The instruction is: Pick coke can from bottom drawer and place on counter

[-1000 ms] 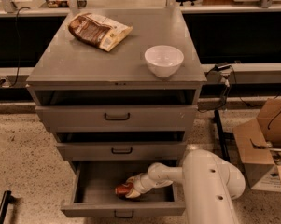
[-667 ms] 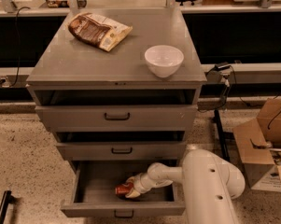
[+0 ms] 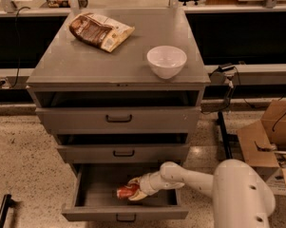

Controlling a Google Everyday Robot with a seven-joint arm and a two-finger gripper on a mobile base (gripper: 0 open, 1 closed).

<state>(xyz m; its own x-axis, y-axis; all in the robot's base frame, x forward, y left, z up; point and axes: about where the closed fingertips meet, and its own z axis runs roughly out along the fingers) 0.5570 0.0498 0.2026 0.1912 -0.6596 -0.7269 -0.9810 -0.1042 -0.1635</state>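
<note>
Coke can (image 3: 125, 192) lies on its side inside the open bottom drawer (image 3: 123, 214), just right of its middle. Your gripper (image 3: 133, 190) reaches in from the right, its cream fingers (image 3: 134, 181) clamped above and below the can's right end. Its white arm (image 3: 237, 189) extends to the lower right. Above sit two upper drawers (image 3: 119, 119). On the counter (image 3: 85, 63) — a white bowl (image 3: 166, 61) at front right, a brown-and-cream snack bag (image 3: 100, 31) at back left.

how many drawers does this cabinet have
3. The top drawer sits just under the counter, the middle drawer below it, and the bottom drawer is pulled out, with the gripper inside it at the coke can. None seem hidden.
</note>
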